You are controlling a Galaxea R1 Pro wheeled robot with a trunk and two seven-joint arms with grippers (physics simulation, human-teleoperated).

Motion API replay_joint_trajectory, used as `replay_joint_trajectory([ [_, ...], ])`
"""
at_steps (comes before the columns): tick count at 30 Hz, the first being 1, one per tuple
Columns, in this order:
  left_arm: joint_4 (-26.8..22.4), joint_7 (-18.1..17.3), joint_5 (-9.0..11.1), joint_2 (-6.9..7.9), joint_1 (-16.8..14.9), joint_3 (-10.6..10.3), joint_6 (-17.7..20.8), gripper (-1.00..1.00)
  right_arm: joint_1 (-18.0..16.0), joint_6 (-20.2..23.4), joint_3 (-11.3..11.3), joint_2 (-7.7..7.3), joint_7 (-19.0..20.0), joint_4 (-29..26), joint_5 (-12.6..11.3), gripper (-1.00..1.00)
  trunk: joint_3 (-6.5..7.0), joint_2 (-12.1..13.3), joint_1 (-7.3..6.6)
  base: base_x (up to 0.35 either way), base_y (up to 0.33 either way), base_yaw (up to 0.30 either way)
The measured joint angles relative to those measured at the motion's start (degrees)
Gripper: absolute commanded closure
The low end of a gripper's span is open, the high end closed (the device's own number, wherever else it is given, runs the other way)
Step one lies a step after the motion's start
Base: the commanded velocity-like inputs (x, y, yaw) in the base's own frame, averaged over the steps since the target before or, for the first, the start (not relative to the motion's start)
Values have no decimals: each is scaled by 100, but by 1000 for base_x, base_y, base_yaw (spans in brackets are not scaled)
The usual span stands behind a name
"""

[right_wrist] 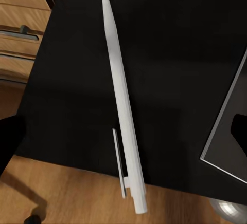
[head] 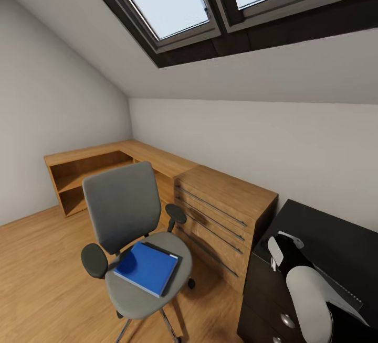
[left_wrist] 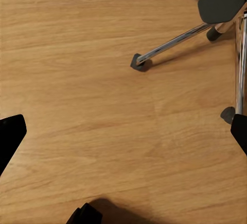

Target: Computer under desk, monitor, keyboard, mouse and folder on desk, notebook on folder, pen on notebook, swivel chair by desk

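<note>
The pen point(right_wrist: 121, 106) is being seen lying flat on the black desk point(right_wrist: 170, 39), midway between the spread fingers of the right gripper point(right_wrist: 123, 131). The blue folder point(head: 147, 268) is being carried on the swivel chair point(head: 126, 212) seat. The left gripper point(left_wrist: 126, 129) is being held spread over the wood floor point(left_wrist: 77, 54).

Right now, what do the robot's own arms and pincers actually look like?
In the head view, the right arm is a smooth, rounded shell in pale grey-white, with a white and grey wrist piece above it. No cables or markings can be made out. In both wrist views, the pincer fingers appear as plain matte black shapes at the picture edges.
</note>
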Motion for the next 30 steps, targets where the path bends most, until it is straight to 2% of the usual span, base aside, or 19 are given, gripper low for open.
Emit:
replay_joint_trajectory([
  [4,5,5,0,0,0,0,6,-100,0,47,3,25,17,-29,-7,-100,0,0,0,0,0,0],
  [11,16,25,-3,0,0,0,9,-100,4,66,56,282,105,-220,10,-100,0,0,0,0,0,0],
  [12,26,31,-2,0,0,0,9,-100,8,70,130,388,109,-415,17,-100,0,0,0,0,0,0],
  [13,30,36,-1,0,0,0,9,-100,11,74,166,424,110,-497,23,-100,0,0,0,0,0,0],
  [20,159,41,-6,0,0,-25,9,-100,75,246,462,600,116,-1214,21,-100,0,0,0,0,0,0],
  [25,299,36,-22,1,0,-29,5,-100,168,428,552,774,112,-1473,22,-100,11,0,0,0,0,87],
  [30,331,35,-42,4,0,-25,1,-100,220,472,729,858,111,-1513,22,-100,25,0,0,0,0,215],
])
